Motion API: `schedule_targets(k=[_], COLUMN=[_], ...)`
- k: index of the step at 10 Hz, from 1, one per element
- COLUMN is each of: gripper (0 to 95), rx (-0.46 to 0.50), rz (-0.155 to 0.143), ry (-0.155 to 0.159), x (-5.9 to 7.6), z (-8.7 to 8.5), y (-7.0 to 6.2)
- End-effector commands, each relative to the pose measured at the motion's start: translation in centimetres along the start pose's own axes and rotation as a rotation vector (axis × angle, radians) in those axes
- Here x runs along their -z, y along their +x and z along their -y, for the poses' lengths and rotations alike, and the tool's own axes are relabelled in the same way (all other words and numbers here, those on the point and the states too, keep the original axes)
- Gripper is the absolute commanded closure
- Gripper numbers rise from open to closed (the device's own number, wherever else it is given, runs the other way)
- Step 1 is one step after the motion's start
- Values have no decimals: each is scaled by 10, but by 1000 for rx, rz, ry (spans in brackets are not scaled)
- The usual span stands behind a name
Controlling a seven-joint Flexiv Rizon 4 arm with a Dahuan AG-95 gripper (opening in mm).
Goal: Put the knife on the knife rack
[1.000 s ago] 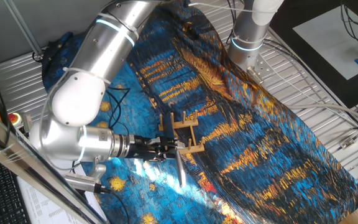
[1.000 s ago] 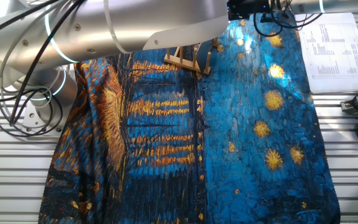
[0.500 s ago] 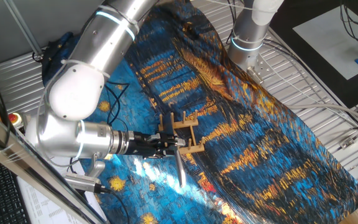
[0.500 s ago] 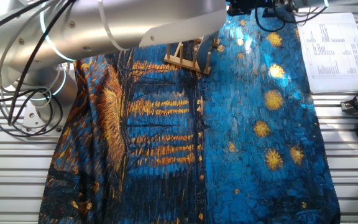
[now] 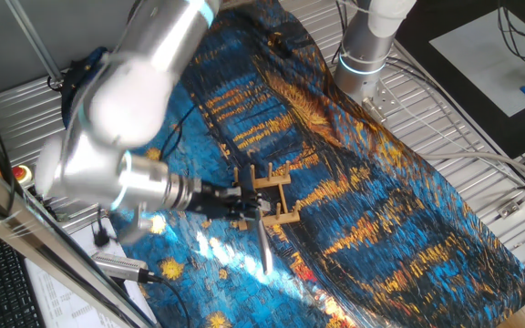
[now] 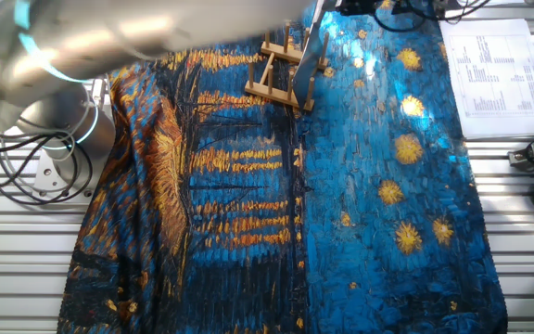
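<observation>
In one fixed view the silver arm (image 5: pixel 126 100) sweeps down from the top of the frame to the left middle, blurred by motion, and its dark gripper (image 5: pixel 241 206) reaches rightward to the centre of the picture. The fingers (image 5: pixel 235 204) are partly open at the pale handle end of the knife (image 5: pixel 264 244), whose grey blade hangs down toward the lower middle. The knife rack (image 5: pixel 270 194) stands just right of the gripper, close against it, on the blue and gold painted cloth (image 5: pixel 399 219) that covers the worktop (image 5: pixel 463 128).

In the other fixed view the rack (image 6: pixel 284 72) sits at the upper middle of the frame, with the blade (image 6: pixel 314 39) rising tilted above its right side. The blurred arm (image 6: pixel 109 37) fills the upper left. A printed sheet (image 6: pixel 494 65) lies at the upper right.
</observation>
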State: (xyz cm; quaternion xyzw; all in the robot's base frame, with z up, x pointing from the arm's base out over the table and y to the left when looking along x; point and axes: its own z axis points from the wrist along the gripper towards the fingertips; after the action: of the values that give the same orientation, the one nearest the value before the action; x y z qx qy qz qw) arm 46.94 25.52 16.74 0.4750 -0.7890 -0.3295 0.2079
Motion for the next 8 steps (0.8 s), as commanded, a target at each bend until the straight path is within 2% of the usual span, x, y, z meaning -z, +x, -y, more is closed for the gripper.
schedule_targets(k=[1, 2, 3, 4, 5, 6, 7, 8], gripper=[570, 570, 570, 760, 760, 760, 760, 760], rx=[-241, -321, -362, -397, -440, -467, -533, -533], rz=[60, 84, 105, 126, 149, 166, 186, 186], ry=[236, 290, 310, 337, 372, 394, 438, 438], x=[52, 71, 82, 93, 104, 112, 124, 124], z=[0, -1, 2, 6, 13, 18, 29, 29], y=[12, 18, 22, 26, 32, 37, 47, 47])
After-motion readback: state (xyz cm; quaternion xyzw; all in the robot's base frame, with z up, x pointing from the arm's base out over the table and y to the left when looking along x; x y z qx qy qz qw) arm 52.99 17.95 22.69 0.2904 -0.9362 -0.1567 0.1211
